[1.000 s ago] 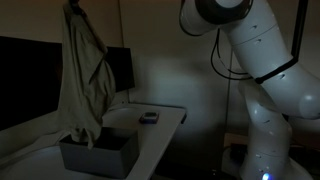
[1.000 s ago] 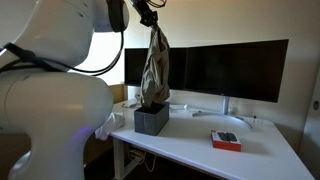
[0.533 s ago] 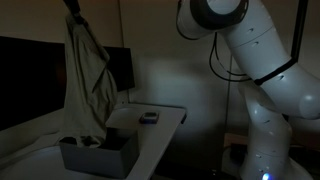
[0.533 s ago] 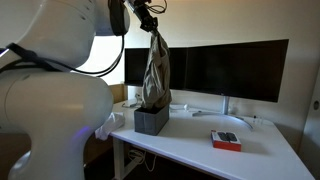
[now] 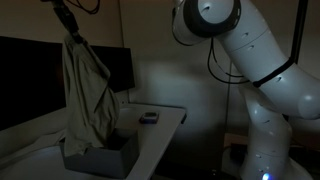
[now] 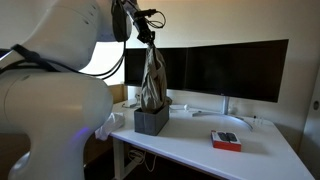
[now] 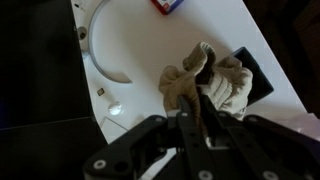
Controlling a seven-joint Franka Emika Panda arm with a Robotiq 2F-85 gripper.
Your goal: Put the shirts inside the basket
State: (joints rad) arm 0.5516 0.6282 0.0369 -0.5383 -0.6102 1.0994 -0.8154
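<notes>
A beige shirt (image 5: 86, 95) hangs from my gripper (image 5: 70, 30), its lower end inside the dark grey basket (image 5: 100, 160) on the white desk. In an exterior view the shirt (image 6: 152, 80) hangs below the gripper (image 6: 149, 38) into the basket (image 6: 151, 121). In the wrist view the gripper's fingers (image 7: 200, 112) are shut on the bunched shirt (image 7: 205, 85), with the basket (image 7: 256, 75) below.
Dark monitors (image 6: 232, 68) stand behind the basket. A red and white box (image 6: 226, 140) lies on the desk (image 6: 200, 148); it also shows in the wrist view (image 7: 170, 6). A small dark object (image 5: 148, 118) lies on the desk. A white stand ring (image 7: 105, 60) is beside the basket.
The gripper has lowered with the shirt, so more of the cloth has sunk into the basket.
</notes>
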